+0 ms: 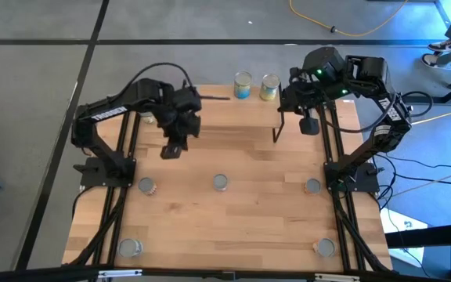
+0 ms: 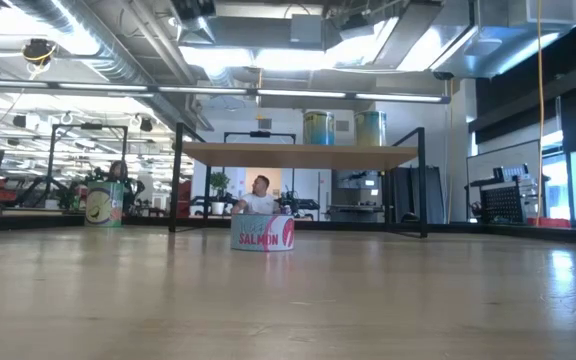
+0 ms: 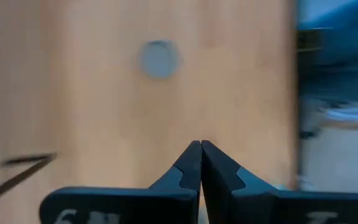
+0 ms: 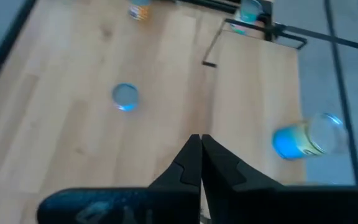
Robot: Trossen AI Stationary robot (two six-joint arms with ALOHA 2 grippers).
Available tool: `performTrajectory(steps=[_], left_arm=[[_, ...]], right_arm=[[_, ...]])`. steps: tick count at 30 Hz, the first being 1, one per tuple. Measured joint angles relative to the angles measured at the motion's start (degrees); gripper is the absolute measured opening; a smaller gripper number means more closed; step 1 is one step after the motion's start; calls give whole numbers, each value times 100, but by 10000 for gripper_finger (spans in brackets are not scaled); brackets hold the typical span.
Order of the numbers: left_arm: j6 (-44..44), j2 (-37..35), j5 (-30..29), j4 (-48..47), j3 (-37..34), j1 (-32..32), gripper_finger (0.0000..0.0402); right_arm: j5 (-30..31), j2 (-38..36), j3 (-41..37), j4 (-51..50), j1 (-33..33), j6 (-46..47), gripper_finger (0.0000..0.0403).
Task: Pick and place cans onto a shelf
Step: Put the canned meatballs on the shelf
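Observation:
The shelf (image 1: 233, 110) stands on its black legs at the table's far side, and two cans (image 1: 243, 84) (image 1: 269, 86) rest upright on its top; the low view shows them (image 2: 318, 127) (image 2: 371, 128) too. Several more cans stand on the table, among them a middle one (image 1: 221, 182) with a salmon label (image 2: 262, 232). My left gripper (image 1: 172, 150) hangs shut and empty above the table's left half, with a can top (image 3: 159, 59) beyond its fingers. My right gripper (image 1: 309, 125) is raised at the shelf's right end, shut (image 4: 201, 140) and empty.
Cans stand at the near left corner (image 1: 130, 247), near right corner (image 1: 325, 247), left (image 1: 146, 186) and right (image 1: 312, 186); another (image 1: 146, 117) sits behind the left arm. Black rails (image 1: 124, 157) run along both table sides. People sit in the room beyond (image 2: 260, 195).

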Motion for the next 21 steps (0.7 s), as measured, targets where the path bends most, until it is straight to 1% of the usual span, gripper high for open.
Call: performTrajectory(steps=[2,3,5,9,12,16,21], left_arm=[[-22,-88,392,-13,9,-177,0],[-94,-137,446,1,-1,-268,0],[-201,-230,453,-3,1,-477,0],[-780,-538,431,-16,-125,-861,0],[-1388,-800,209,-17,-324,-1144,0],[-2254,-1115,-137,-5,-686,-1557,0],[-3187,-1346,-334,-4,-1010,-1999,0]], right_arm=[[-217,0,0,0,0,-3,7],[-324,0,0,0,0,-7,7],[-552,0,1,0,0,-10,7],[-966,0,0,0,28,-17,7],[-1157,0,0,0,46,-13,7],[-1180,0,0,0,46,-1,7],[-1180,0,0,0,44,1,7]])
